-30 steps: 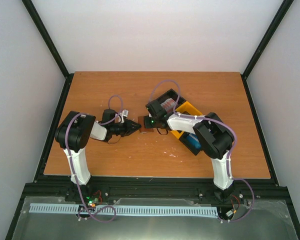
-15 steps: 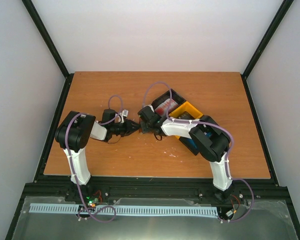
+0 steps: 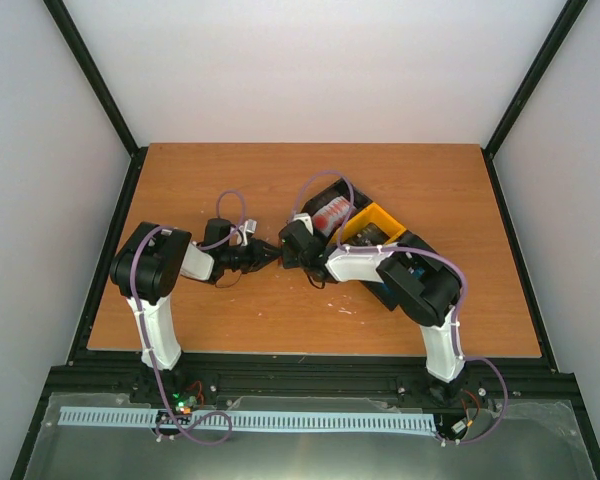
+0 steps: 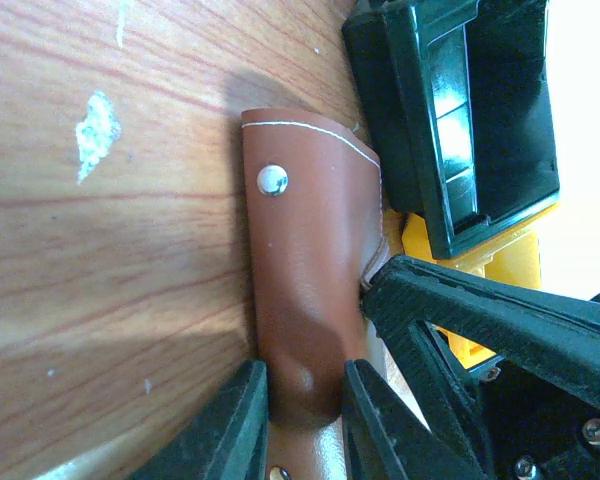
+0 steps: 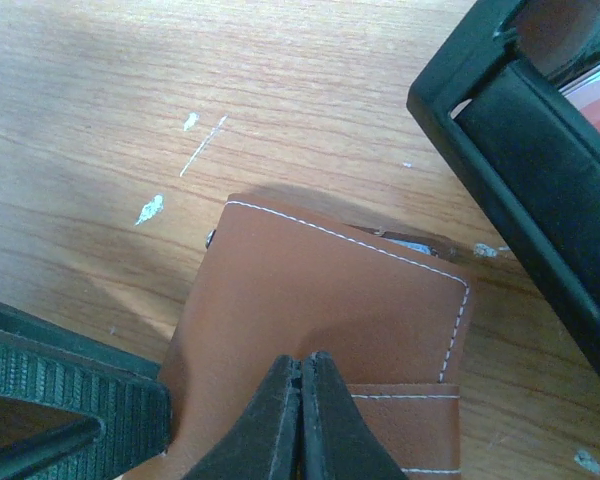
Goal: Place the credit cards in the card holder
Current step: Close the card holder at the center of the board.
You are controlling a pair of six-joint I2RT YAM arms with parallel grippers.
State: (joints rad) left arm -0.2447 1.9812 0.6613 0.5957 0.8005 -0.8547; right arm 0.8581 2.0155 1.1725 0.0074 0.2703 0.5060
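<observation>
Left gripper: your left gripper (image 4: 302, 385) enters from the bottom edge of its wrist view. Its fingers (image 4: 238, 425) stand a little apart and clamp the wallet from either side, with the leather bulging between them.
Right gripper: your right gripper (image 5: 302, 365) sits at the bottom centre of its wrist view, jaws pressed together tip to tip. The tips rest against the wallet's brown cover. You cannot tell whether any leather is caught between them.
Wallet: the wallet (image 4: 310, 260) is folded and fills the middle of the left wrist view, with its snap stud (image 4: 272, 180) toward the upper left. In the right wrist view it takes up the lower centre, with white stitching along its edges. It does not lie flat on the wood but is tipped up.
Overhead: the two grippers meet nose to nose at the centre of the frame, and the wallet between them is almost wholly hidden.
Cards: red-and-white cards (image 3: 330, 213) sit inside the black bin (image 3: 316, 192), just right of centre and above the right arm's wrist.
Bins: the yellow bin (image 3: 373, 222) touches the black bin on its lower right side. Both are close to the wallet, on its right in the overhead view.
Table: the table (image 3: 210, 190) is wood-grained, with white marks (image 4: 95, 125) at the upper left of the left wrist view.
</observation>
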